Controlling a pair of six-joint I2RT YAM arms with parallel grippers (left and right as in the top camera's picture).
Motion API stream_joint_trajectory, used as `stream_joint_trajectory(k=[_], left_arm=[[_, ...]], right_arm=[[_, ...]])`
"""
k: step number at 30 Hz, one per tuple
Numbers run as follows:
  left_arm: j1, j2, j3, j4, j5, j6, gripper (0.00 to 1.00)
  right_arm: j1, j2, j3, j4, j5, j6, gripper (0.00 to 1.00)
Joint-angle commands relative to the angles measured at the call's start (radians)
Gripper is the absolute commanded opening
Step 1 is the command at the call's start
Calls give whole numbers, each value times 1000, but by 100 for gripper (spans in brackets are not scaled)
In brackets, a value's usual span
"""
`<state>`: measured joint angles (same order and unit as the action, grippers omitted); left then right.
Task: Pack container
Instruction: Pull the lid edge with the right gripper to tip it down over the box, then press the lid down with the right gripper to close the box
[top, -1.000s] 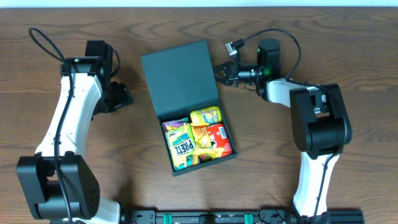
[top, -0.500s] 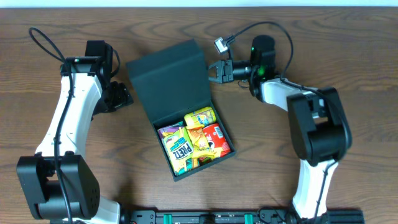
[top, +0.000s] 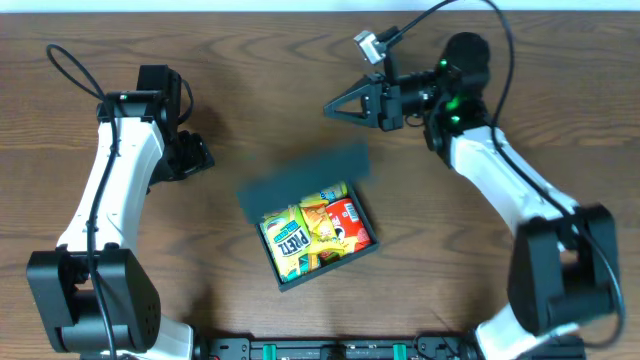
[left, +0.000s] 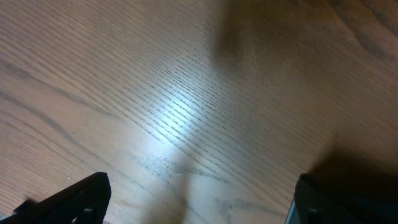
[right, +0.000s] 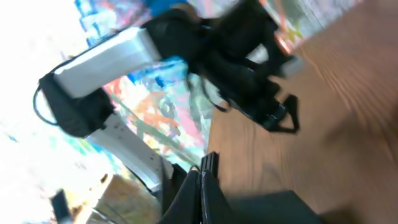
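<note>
Container (top: 300, 176), dark teal-black matte square cardboard box, lies base-side of my pressed-together right gripper (top: 335, 107), nearer than my spread left gripper (left: 202, 185).

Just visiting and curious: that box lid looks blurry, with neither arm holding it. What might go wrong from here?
1. The lid is blurred above the snack packets, and the right tool, shut, is clear of it, so it may land askew.
2. The packets seem to crowd the box up to its rim, so the lid might rest on them instead of shutting flat.
</note>
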<state>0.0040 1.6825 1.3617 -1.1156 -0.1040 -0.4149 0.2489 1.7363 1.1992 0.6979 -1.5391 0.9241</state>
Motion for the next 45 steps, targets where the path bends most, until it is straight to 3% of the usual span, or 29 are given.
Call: stream_joint_trajectory(k=[1,7,13,17,22,30,37,45], left_arm=[[3,4,-4,-2,0,-4,95],[3,5,-4,-2,0,-4,95],[3,4,-5,-2,0,-4,95],[3,5,-4,-2,0,-4,95],[3,5,-4,-2,0,-4,95],[3,4,-4,-2,0,-4,95],[3,4,-4,-2,0,-4,95],[3,4,-4,-2,1,-4,95]], right_arm=[[11,-96,-9,2,-21,-37,1],[12,-218,-20,0,-21,-100,1],[11,-370,-94,-156,-4,-374,2],[8,-493,-127,-488,178,-585,2],[8,-642,-127,-941,404,-746,1],[84,-765,-131,-1451,737,-841,2],[245,-709,-134,-1534,867,-882,2],[531,-539,-134,-1506,1276,-869,2]])
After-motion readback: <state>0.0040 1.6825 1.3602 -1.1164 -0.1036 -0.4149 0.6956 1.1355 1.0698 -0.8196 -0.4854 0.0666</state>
